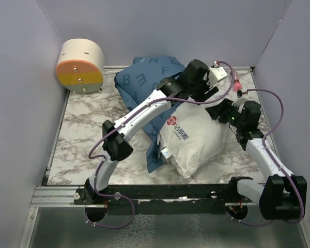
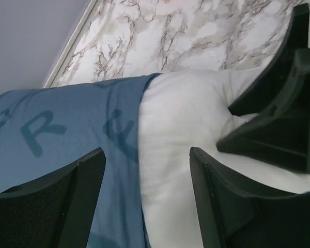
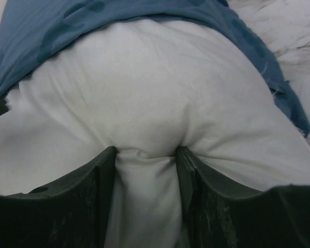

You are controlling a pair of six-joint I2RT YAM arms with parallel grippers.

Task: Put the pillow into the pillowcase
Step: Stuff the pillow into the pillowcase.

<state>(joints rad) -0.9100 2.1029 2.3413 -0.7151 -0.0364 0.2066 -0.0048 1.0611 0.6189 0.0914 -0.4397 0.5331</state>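
- Where the table stops, plain pale walls close it in on the left, far and right sides; only the near side, where the arms are bolted, stands open.
- The table has a white marble-patterned top with grey veining, edged by a metal rail along its near side.
- Open surface: a broad bare stretch on the left half, from the far corner down to the rail. On the right, only a narrow strip shows between the bedding and the wall.
- The pillow lies right of centre, plump, with its printed label facing up. Its near corner sits close to the table's near edge. Its far end is covered by blue cloth; the rest is bare.
- The pillowcase is bunched toward the far edge at centre. One strip of it trails down the pillow's left flank toward the near edge.
- A cream drum with an orange and yellow face sits in the far left corner, well apart from the bedding.
- The left gripper stands with fingers spread, one over the pillowcase hem and one over bare pillow; nothing is clamped between them.
- The right gripper is clenched on a fold of the pillow, with white cloth bunched between its fingers.
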